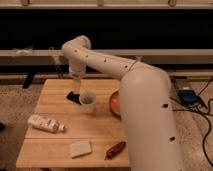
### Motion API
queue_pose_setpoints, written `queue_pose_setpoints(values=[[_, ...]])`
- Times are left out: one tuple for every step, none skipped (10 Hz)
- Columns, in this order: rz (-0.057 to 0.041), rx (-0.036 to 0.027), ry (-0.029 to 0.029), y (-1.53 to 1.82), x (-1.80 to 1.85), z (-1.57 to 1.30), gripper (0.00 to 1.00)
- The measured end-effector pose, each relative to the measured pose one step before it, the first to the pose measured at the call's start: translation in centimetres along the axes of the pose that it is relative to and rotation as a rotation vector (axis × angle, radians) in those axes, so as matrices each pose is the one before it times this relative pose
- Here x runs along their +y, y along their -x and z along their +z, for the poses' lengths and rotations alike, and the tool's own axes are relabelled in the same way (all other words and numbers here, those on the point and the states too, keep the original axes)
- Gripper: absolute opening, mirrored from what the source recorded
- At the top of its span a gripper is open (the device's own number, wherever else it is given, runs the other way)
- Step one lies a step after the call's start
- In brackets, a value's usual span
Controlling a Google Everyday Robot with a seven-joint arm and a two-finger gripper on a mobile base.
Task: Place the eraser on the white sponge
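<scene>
The eraser (73,97), a small flat black block, lies on the wooden table (50,127) just left of a white cup (88,101). The white sponge (80,148), a pale squarish pad, lies near the table's front edge, well apart from the eraser. My gripper (76,89) hangs from the white arm directly above the eraser, well clear of it, and partly hides it.
An orange bowl (114,102) sits right of the cup, partly behind my arm. A white labelled bottle (46,123) lies at the left. A red chili-shaped object (115,149) lies at the front, right of the sponge. A dark railing runs behind the table.
</scene>
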Motion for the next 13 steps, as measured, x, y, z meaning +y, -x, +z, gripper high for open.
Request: queue_pose_setpoints(values=[[-0.00593, -0.01228, -0.01190, -0.630, -0.504, 1.503, 0.69], [-0.00805, -0.01106, -0.01148, -1.164, -0.609, 2.017, 0.69], [-0.00544, -0.00814, -0.00782, -1.002, -0.462, 1.599, 0.69], [-0.00271, -0.01461, 0.00076, -0.739, -0.067, 1.488, 0.69], [-0.00347, -0.00386, -0.00140, -0.746, -0.038, 0.882, 0.69], [-0.00636, -0.00150, 0.00062, -0.655, -0.047, 0.805, 0.69], [-0.00092, -0.00295, -0.00066, -0.208, 0.050, 0.457, 0.69], [0.00888, -0.00578, -0.00426, 0.071, 0.429, 1.117, 0.69], [0.00782, 0.00408, -0.00110, -0.162, 0.659, 0.549, 0.69], [0.01565, -0.00179, -0.00349, 0.277, 0.866, 0.154, 0.69], [0.02628, -0.00337, -0.00697, 0.555, 1.323, 0.169, 0.69], [0.03431, -0.00549, -0.00282, 0.742, 1.679, 0.267, 0.69], [0.02295, -0.00452, -0.00005, 0.360, 1.023, 0.271, 0.69]])
